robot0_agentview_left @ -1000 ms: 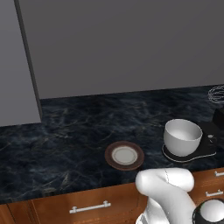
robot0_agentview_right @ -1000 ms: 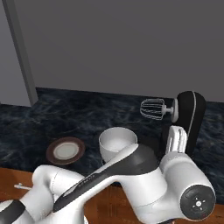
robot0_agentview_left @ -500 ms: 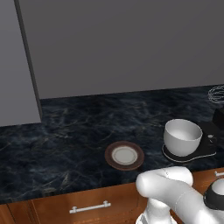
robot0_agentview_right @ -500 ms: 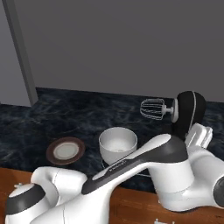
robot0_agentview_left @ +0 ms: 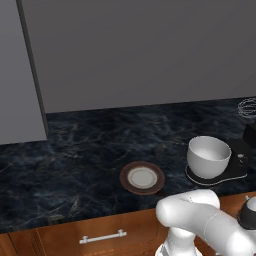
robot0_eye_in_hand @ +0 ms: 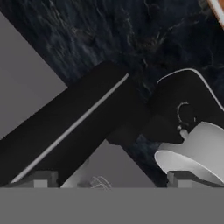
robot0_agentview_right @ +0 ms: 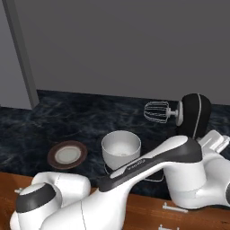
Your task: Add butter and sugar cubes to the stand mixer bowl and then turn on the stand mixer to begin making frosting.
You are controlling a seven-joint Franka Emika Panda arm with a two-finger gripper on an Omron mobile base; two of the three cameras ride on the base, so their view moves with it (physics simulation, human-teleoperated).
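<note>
Pale grey-white rounded stand mixer bowl (robot0_agentview_left: 208,156) sits on flat base of black stand mixer (robot0_agentview_right: 192,113), right of brown-rimmed white plate (robot0_agentview_left: 142,177) on dark marble counter (robot0_agentview_left: 80,165). Silver whisk (robot0_agentview_right: 156,111) above bowl. Two-finger gripper (robot0_eye_in_hand: 111,183) fingers spread wide, holding nothing.

Dark marbled countertop (robot0_agentview_left: 75,165): bears brown-rimmed white plate (robot0_agentview_left: 142,177) and black stand mixer (robot0_agentview_right: 193,114) with bowl (robot0_agentview_left: 208,156) on its base.
</note>
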